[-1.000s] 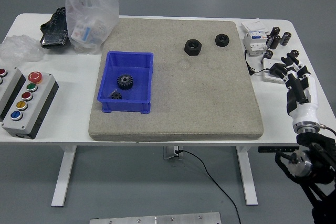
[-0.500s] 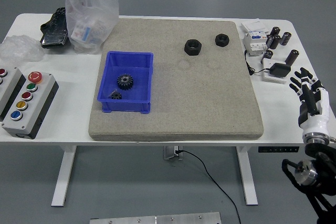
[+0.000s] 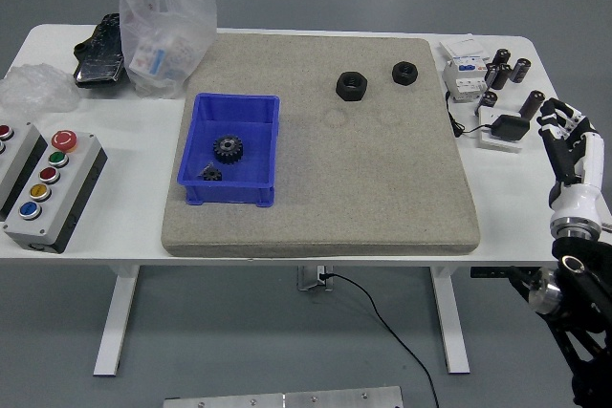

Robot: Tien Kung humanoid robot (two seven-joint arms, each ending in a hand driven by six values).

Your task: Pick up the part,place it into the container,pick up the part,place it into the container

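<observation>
Fingers of the right hand (image 3: 566,136) hang relaxed and empty at the table's (image 3: 287,247) right edge; left hand unseen.

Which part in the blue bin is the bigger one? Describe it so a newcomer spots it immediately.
Find the grey mat covering the table, then the blue bin on its left side. Two black gears lie inside; the larger gear sits near the middle, up and right of the small gear.

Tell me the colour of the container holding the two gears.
Blue; the container shows clearly in the head view, its only view.
</observation>
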